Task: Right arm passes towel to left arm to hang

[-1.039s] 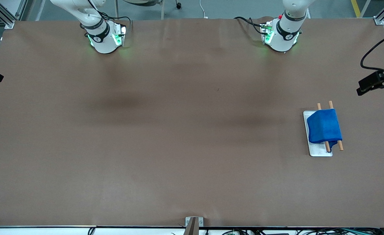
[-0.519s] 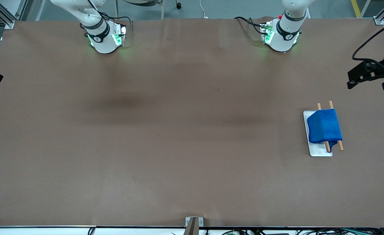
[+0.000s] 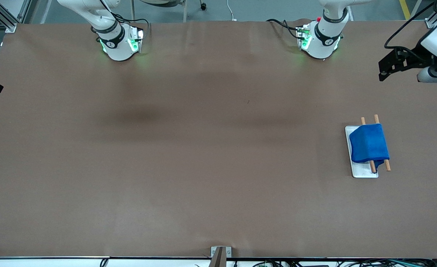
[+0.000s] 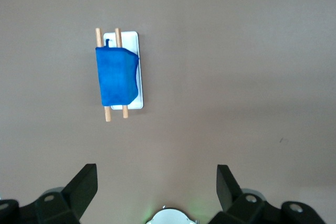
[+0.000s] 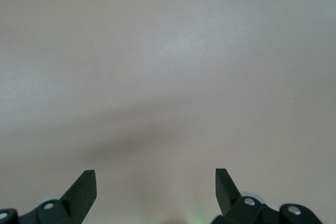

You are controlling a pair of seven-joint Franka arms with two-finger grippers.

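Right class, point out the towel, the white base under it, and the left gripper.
towel (image 3: 369,144), front view, middle of the draped cloth.
white base (image 3: 363,173), front view, bare end nearer the camera.
left gripper (image 4: 156,187), left wrist view, midway between fingertips.

The towel (image 3: 369,143) covers the middle of both wooden rods (image 3: 387,165) and much of the white base (image 3: 363,172).

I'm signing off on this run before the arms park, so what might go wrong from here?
1. The bright blue towel lies draped over two wooden rods on a white rack base; one corner hangs lower than the rest, so the towel may slide off.
2. The left gripper, open over bare table, could catch the rods if it descends there.
3. The right gripper is open over bare table, posing little risk.
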